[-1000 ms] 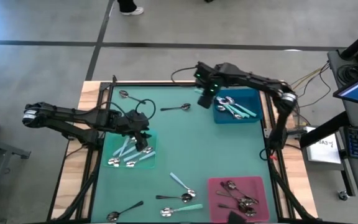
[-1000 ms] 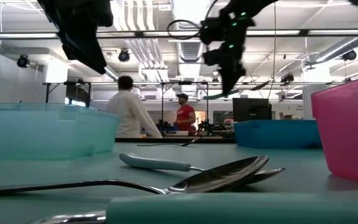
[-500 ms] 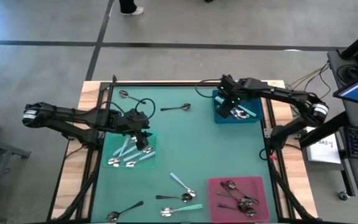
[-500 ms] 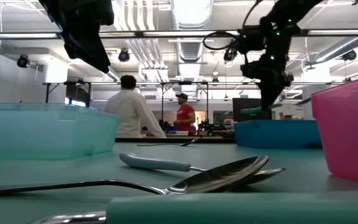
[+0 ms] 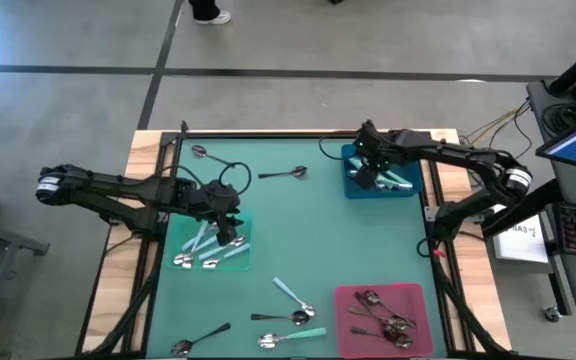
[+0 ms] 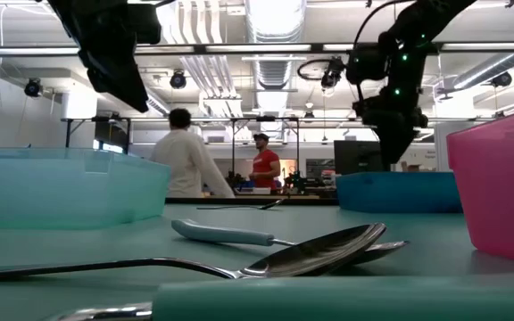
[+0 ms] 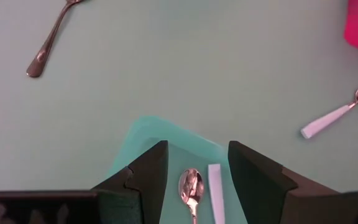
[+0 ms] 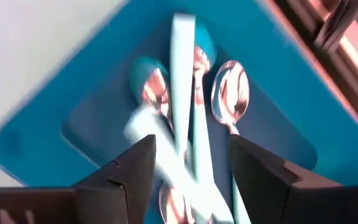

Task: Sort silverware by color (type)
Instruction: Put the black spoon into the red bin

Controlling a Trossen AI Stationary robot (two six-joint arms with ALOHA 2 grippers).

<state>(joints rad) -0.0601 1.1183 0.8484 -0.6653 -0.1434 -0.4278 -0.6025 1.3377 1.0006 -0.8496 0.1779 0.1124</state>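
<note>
Over the table in the high view, the right gripper (image 5: 367, 170) hangs above the blue tray (image 5: 406, 186) at about two o'clock on the green mat (image 5: 298, 240), where teal-handled spoons (image 5: 396, 178) lie. The left gripper (image 5: 230, 228) sits over the pale teal tray (image 5: 236, 262) at nine o'clock, which holds pale blue-handled spoons (image 5: 203, 240). A pink tray (image 5: 423, 296) at five o'clock carries dark all-metal spoons (image 5: 383, 315). Loose spoons lie on the mat: one at eleven o'clock (image 5: 200, 152), one at twelve (image 5: 283, 174), a cluster at six (image 5: 290, 305) and one at seven (image 5: 198, 338).

At table height in the low view, a pale-handled spoon (image 6: 239, 235) and a metal spoon (image 6: 319, 250) lie close to the camera. The pale teal tray (image 6: 70, 183) stands at nine o'clock, the blue tray (image 6: 400, 192) at three, the pink tray (image 6: 502, 187) closer to the camera at three. The right gripper (image 6: 395, 134) hangs just above the blue tray; two people stand in the room behind.

Past the left wrist camera, the fingers (image 7: 151, 177) stand apart with nothing between them, above a spoon bowl (image 7: 191, 186) and a pale handle (image 7: 215, 186) in the pale teal tray (image 7: 142, 134).

Past the right wrist camera, the fingers (image 8: 135, 171) stand apart and grip nothing; blurred teal-handled spoons (image 8: 182, 81) lie below in the blue tray (image 8: 55, 118).
</note>
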